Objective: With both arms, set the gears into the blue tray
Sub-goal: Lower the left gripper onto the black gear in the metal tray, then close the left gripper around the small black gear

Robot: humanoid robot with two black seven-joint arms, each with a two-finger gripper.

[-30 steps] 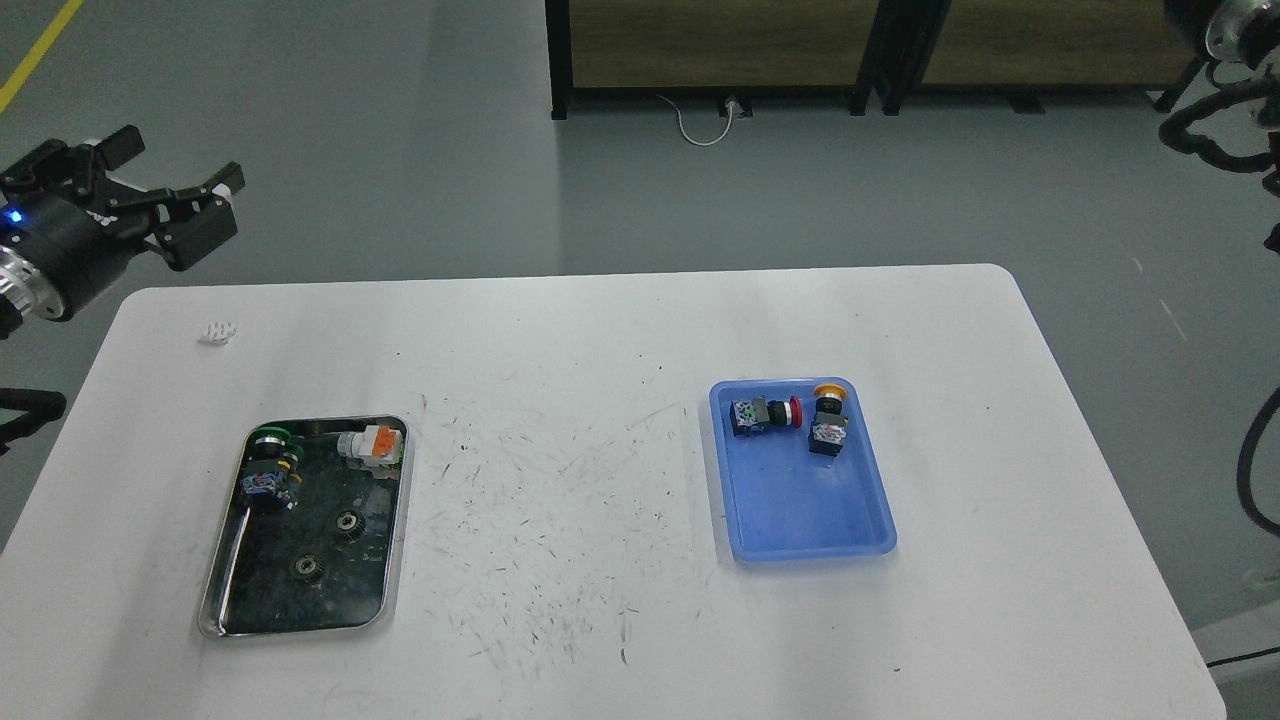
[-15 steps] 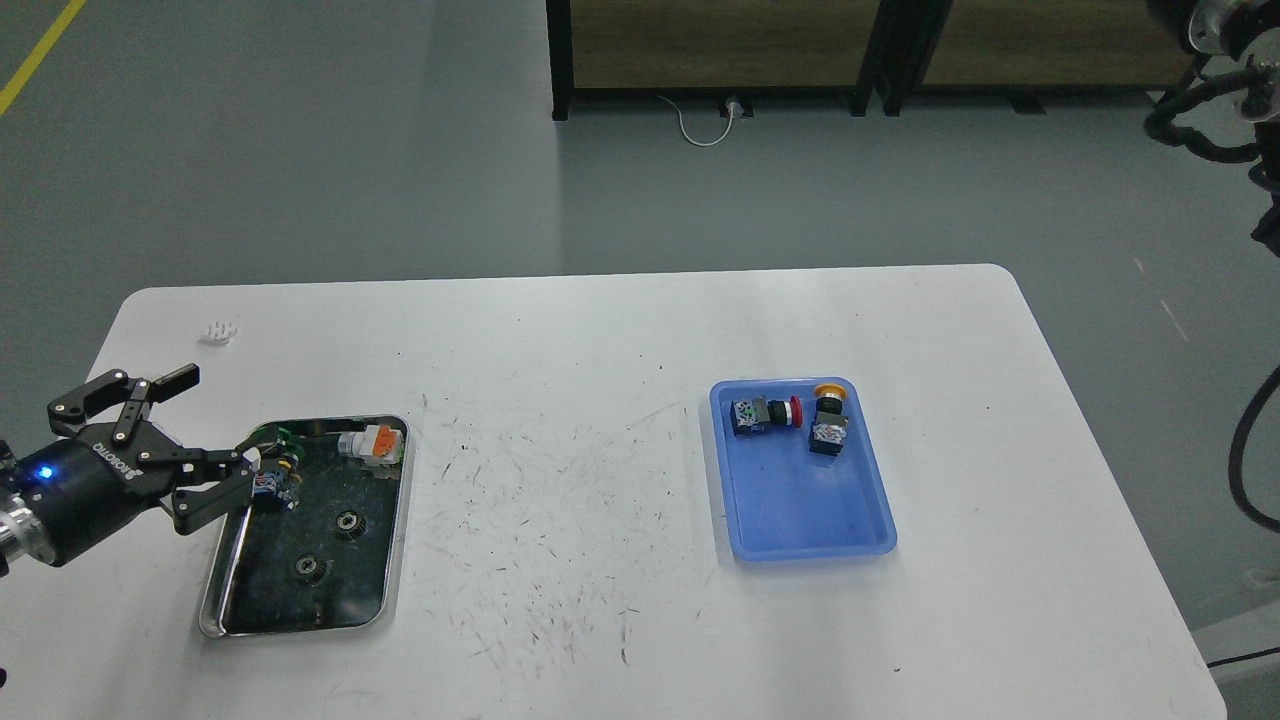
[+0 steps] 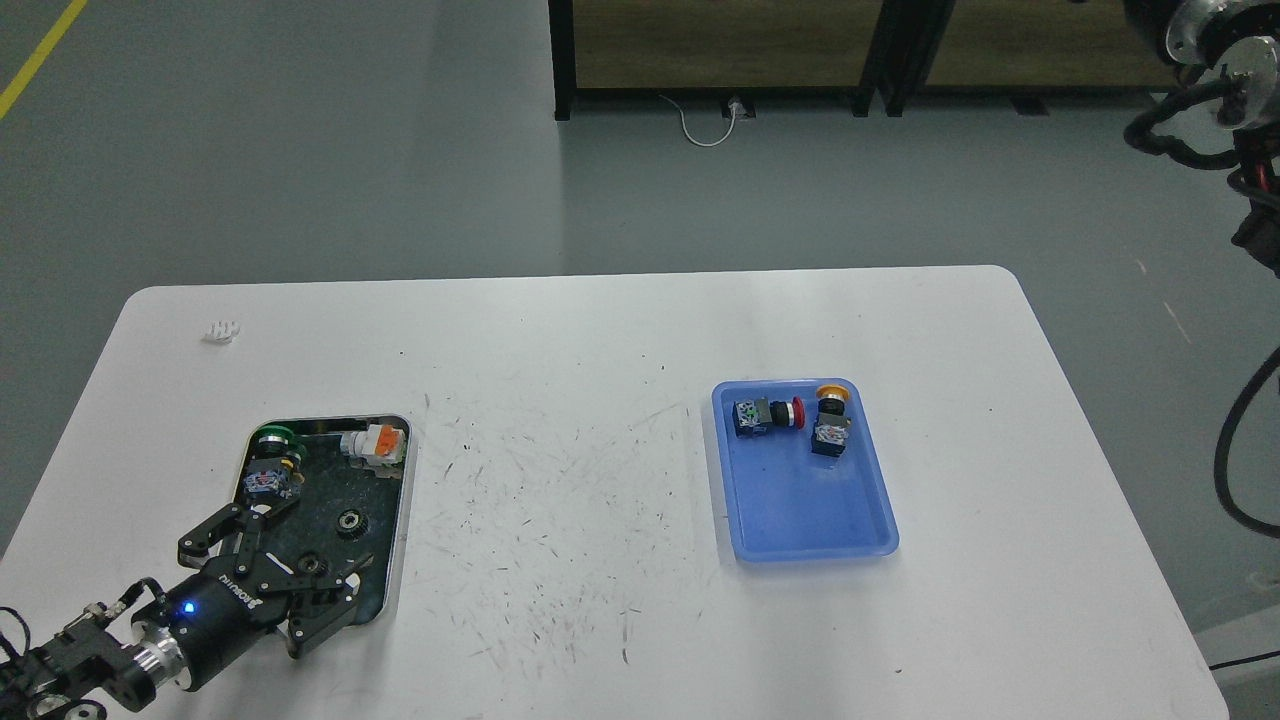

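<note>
Two black gears lie in the steel tray [image 3: 403, 500] at the left: one gear [image 3: 349, 520] near its middle, the other gear [image 3: 308, 565] nearer the front. My left gripper [image 3: 312, 556] reaches in from the lower left and hovers open over the tray's front part, its fingers on either side of the nearer gear; whether they touch it I cannot tell. The blue tray [image 3: 800, 515] sits right of centre. Only the upper links and cables of my right arm [image 3: 1205, 40] show at the top right; its gripper is out of view.
The blue tray holds a red-capped switch [image 3: 765, 413] and a yellow-capped switch [image 3: 830, 425] at its far end. The steel tray also holds a green-capped switch [image 3: 270, 462] and an orange-and-white part [image 3: 373, 442]. A small white piece [image 3: 221, 331] lies at the far left.
My left gripper has come down from the table's left side to the front of the steel tray, over the nearer gear. The right arm has shifted slightly left.
</note>
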